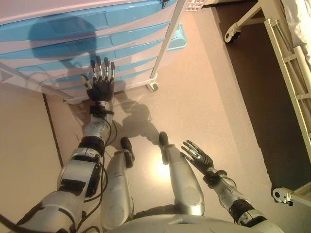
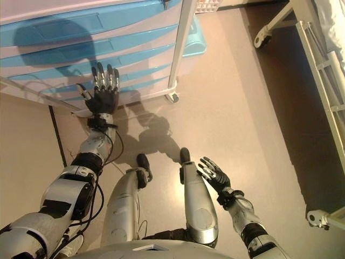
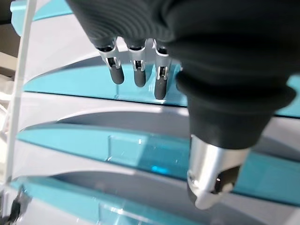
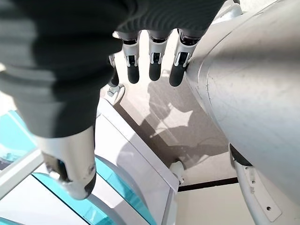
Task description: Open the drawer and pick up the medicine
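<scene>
A white cart with several blue-fronted drawers (image 1: pixel 82 46) stands ahead of me, all drawers shut. No medicine shows in any view. My left hand (image 1: pixel 100 82) is stretched out with straight fingers, its tips close to the lower drawer fronts (image 3: pixel 140 154); whether they touch I cannot tell. My right hand (image 1: pixel 197 156) hangs low at my right side, fingers relaxed and spread, holding nothing.
The cart rides on small castors (image 1: pixel 153 87). A white bed frame (image 1: pixel 291 68) with castors (image 1: pixel 232 35) runs along the right side over a dark floor patch. A white basket (image 1: pixel 194 5) sits behind the cart.
</scene>
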Motion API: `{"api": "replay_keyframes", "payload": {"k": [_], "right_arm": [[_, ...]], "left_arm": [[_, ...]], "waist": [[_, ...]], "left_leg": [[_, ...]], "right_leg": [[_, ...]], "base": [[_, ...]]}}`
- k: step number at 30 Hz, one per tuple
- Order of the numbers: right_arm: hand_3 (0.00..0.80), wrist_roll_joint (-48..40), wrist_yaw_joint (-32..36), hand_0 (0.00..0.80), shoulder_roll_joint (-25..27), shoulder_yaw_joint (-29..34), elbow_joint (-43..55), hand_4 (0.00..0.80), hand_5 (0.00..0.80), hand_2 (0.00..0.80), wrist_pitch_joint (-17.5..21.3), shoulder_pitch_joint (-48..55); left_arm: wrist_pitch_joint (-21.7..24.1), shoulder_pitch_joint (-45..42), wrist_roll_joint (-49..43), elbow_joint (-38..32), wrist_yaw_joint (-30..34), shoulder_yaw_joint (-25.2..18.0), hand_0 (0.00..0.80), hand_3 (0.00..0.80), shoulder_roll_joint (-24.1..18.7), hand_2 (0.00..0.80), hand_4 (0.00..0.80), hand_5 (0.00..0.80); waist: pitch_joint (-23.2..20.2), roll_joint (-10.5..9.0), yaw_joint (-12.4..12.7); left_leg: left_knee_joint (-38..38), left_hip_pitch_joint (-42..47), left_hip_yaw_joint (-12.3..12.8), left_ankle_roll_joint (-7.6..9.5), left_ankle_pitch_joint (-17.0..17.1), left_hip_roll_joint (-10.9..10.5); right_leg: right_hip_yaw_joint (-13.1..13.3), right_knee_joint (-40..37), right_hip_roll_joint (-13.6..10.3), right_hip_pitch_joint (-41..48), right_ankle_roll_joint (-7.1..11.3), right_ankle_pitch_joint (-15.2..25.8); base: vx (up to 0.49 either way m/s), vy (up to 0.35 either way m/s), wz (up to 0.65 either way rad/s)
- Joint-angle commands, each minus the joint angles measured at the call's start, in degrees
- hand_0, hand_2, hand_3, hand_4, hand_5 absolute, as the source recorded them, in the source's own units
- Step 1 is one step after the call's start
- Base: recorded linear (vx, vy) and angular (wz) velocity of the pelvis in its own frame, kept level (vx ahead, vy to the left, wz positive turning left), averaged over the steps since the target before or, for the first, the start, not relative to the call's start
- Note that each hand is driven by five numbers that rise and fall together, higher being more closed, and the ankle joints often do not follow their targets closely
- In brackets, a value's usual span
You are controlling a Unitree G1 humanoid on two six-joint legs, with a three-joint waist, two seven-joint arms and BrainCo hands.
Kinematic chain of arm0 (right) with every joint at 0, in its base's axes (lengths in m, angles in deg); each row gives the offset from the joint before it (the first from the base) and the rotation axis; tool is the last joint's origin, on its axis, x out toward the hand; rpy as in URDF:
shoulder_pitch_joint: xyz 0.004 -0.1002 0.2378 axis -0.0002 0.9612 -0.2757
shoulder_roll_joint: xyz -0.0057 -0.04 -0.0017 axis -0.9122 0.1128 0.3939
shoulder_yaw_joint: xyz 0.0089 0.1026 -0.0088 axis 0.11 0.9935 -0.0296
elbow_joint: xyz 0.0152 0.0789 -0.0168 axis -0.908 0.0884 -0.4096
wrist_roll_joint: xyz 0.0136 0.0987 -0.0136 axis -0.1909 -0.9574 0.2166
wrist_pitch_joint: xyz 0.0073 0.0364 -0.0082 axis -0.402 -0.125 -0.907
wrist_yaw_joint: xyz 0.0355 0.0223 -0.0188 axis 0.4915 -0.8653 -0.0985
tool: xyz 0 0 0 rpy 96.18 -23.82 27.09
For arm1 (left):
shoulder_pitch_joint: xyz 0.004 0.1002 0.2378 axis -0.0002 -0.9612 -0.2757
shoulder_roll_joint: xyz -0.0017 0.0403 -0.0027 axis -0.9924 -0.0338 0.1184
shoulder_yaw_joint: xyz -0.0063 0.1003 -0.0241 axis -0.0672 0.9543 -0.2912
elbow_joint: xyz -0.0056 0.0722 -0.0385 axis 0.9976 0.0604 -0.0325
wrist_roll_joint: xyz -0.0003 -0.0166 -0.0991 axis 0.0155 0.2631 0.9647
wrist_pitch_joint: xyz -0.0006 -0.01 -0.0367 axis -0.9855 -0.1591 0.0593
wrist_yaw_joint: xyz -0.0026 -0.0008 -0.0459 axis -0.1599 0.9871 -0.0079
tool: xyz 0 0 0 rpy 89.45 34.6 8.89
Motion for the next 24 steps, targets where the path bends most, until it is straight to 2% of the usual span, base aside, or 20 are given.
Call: {"api": "replay_keyframes", "payload": {"k": [1,7,14,24], "right_arm": [[0.000,-0.20,0.85,0.000,1.74,-4.48,1.49,0.000,0.000,0.000,-0.84,6.04],[0.000,-0.27,0.41,0.000,1.82,-4.71,2.34,0.000,0.000,0.000,-1.38,5.69],[0.000,-0.77,0.32,0.000,1.04,-4.69,2.13,0.000,0.000,0.000,-1.37,5.24],[0.000,-0.10,0.39,0.000,0.97,-4.51,2.18,0.000,0.000,0.000,-2.19,4.76]], "left_arm": [[-0.39,3.15,-1.59,0.87,-0.27,-0.91,0.000,0.000,-0.85,0.000,0.000,0.000],[-0.75,1.39,-4.15,2.06,0.48,0.41,0.000,0.000,0.52,0.000,0.000,0.000],[-1.69,-1.31,-4.88,4.24,1.94,-0.54,0.000,0.000,1.86,0.000,0.000,0.000],[-2.02,-1.61,-2.83,5.51,4.41,-2.60,0.000,0.000,1.11,0.000,0.000,0.000]], "waist": [[0.17,2.82,-0.97],[0.18,2.92,-0.71],[0.20,2.61,-0.24],[0.20,2.46,-0.06]], "left_leg": [[-4.81,2.07,-1.72,0.12,-3.72,-3.11],[-5.49,1.92,-1.80,0.16,-3.42,-3.32],[-5.81,1.58,-2.00,0.22,-3.41,-3.45],[-5.54,1.47,-2.06,0.55,-3.73,-3.45]], "right_leg": [[-0.10,-0.69,1.61,-2.72,-1.74,1.82],[-0.35,-1.05,1.73,-2.91,-1.70,2.00],[-0.55,-1.35,2.12,-3.11,-1.69,2.01],[-0.62,-0.37,2.45,-3.87,-1.43,1.93]], "base": [[0.003,-0.005,-0.03],[0.000,0.000,0.00],[0.000,0.000,0.00],[0.000,0.000,0.00]]}}
